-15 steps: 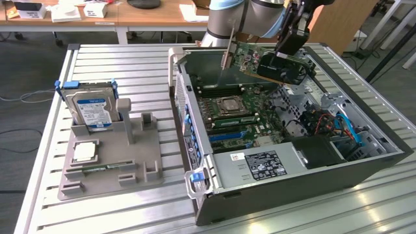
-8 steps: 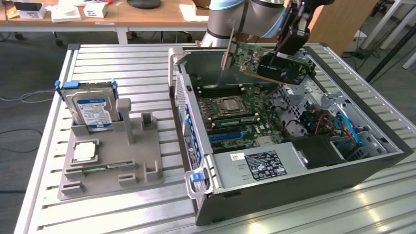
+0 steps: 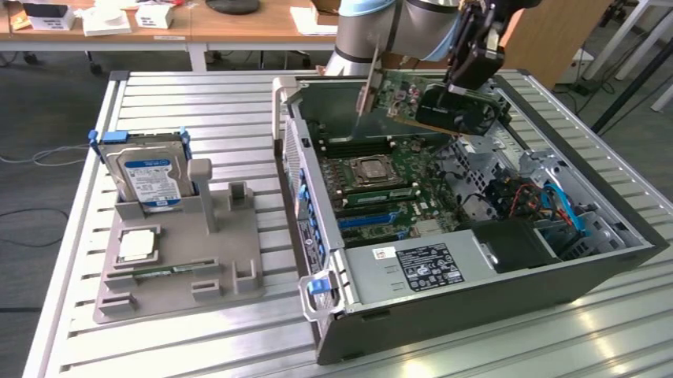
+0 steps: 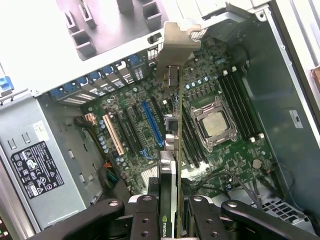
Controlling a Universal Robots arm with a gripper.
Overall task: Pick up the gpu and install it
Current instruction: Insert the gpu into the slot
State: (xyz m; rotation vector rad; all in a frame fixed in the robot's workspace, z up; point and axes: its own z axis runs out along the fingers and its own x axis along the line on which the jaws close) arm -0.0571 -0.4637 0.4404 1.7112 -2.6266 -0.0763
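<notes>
Above the open computer case, in the exterior view, the gripper holds the gpu tilted in the air over the motherboard, clear of its slots. A hard drive stands in a grey holder toward the exterior view's left. In the wrist view, the fingers pinch the gpu edge-on, its metal bracket at the far end, with a blue slot on the board beneath.

A silver hard drive stands upright in a grey holder beside the open computer case.
</notes>
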